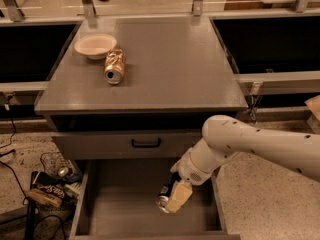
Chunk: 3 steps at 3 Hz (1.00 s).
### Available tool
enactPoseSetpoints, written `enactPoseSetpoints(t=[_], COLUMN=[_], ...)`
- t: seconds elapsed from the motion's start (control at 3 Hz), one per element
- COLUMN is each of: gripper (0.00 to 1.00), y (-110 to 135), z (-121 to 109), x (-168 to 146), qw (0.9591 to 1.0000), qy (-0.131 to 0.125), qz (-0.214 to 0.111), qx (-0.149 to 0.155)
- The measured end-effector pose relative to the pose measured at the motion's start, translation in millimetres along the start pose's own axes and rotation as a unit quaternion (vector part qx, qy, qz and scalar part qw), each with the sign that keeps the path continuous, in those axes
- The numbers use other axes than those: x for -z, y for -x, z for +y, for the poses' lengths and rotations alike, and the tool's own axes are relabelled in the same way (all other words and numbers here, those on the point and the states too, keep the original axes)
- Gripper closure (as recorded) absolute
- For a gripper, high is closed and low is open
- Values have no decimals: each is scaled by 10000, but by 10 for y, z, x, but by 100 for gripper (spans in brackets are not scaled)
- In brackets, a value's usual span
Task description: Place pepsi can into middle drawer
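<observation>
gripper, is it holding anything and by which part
The gripper holds the pepsi can by its side wall. The can is tilted, with one silver end pointing down, over the floor of the open middle drawer.

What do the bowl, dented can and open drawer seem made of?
Bowl: matte off-white, perhaps paper pulp or plastic. Dented can: thin metal, glossy gold, crumpled wall. Middle drawer: dull grey, painted metal or laminate, unclear. The hand holds the pepsi can over the drawer floor.
</observation>
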<state>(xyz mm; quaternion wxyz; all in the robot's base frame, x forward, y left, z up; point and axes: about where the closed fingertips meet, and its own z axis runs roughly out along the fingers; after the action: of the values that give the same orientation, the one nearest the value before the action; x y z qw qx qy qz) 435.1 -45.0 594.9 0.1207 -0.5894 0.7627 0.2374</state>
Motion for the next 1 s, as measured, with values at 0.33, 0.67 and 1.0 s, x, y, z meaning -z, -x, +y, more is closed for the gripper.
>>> enactPoseSetpoints(t=[0.33, 0.67, 1.0], gripper=[100, 100, 100], y=[-3, -173, -268], z=[8, 12, 19], x=[-19, -249, -400], qw=[10000, 9987, 9972], qy=[-22, -218, -281], qz=[54, 385, 532], qx=[-14, -271, -439])
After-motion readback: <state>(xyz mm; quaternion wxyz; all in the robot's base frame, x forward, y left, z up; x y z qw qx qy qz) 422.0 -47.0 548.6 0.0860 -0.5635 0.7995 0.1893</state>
